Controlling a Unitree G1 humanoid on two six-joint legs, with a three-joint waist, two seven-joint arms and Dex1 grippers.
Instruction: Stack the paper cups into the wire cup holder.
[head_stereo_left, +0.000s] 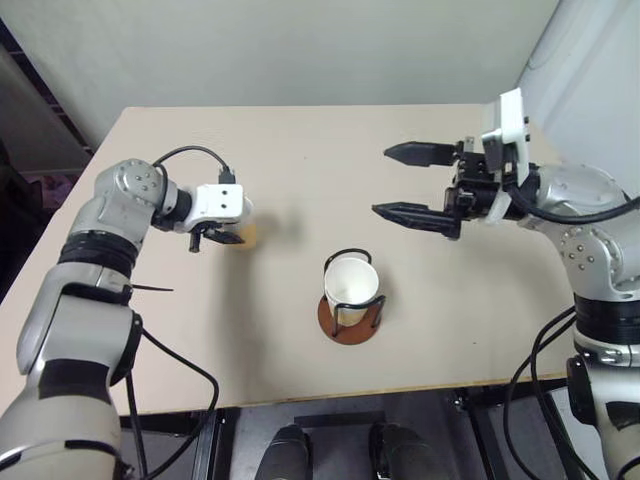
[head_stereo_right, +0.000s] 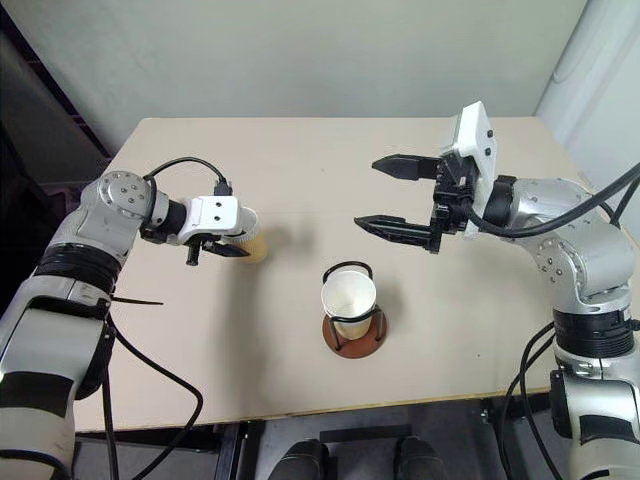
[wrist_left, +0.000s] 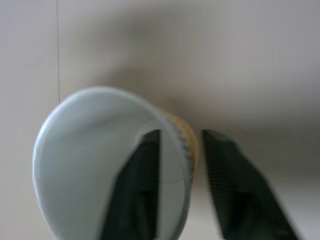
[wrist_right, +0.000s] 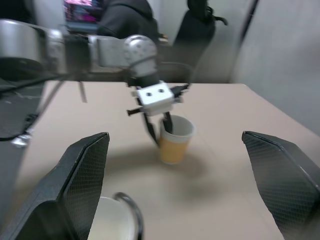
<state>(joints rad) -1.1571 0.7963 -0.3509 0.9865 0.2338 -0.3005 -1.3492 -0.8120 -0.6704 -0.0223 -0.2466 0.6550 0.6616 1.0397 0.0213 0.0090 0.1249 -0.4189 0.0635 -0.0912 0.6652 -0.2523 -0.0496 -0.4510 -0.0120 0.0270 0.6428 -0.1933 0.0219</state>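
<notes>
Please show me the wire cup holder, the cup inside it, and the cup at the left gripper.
wire cup holder (head_stereo_left: 349, 330), left eye view, base disc.
cup in holder (head_stereo_left: 350, 279), left eye view, white inside.
cup at left gripper (wrist_right: 175, 142), right wrist view, orange wall.

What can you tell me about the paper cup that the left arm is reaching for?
The paper cup is small and tapered, yellow-orange outside, white inside and at the rim. It stands upright on the table, apart from the wire cup holder. The left gripper straddles its wall, one finger inside, one outside.
</notes>
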